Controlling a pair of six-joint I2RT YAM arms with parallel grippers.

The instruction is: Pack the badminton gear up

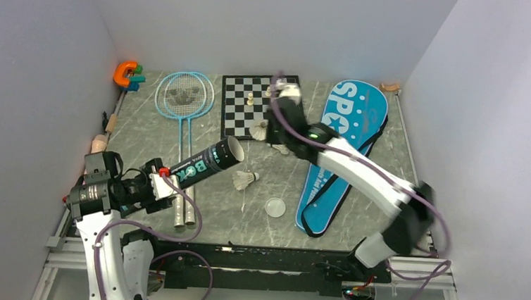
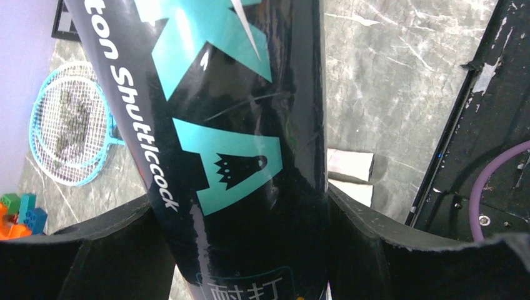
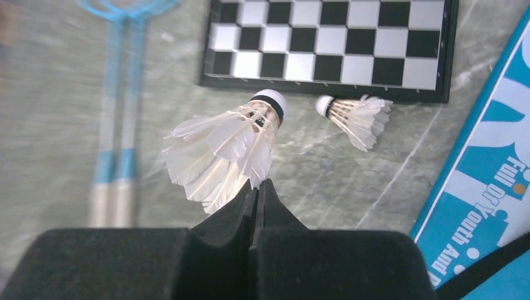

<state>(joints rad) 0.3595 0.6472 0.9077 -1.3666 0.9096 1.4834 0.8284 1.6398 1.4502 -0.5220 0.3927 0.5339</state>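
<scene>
The left jaws are clamped on the closed end of the black shuttlecock tube (image 1: 209,162). They hold it so that its open mouth points toward the near left corner of the chessboard (image 1: 233,119). The right jaws are closed, pinching the feather skirt of one shuttlecock (image 3: 225,147) just off the chessboard's near edge. A second shuttlecock (image 3: 356,115) lies on the bench (image 1: 144,134) beside that same edge. A third shuttlecock (image 1: 245,181) lies nearer than the chessboard, close to the tube's mouth, and a small round pale lid (image 1: 275,207) sits nearer again.

I judge the packing barely begun. No shuttlecock shows inside the tube and the lid is off. Both light-blue rackets (image 1: 185,98) lie left of the chessboard. The blue SPORT bag (image 1: 344,141) lies right of it with nothing seen inside. Whether the bag is unzipped I cannot tell.
</scene>
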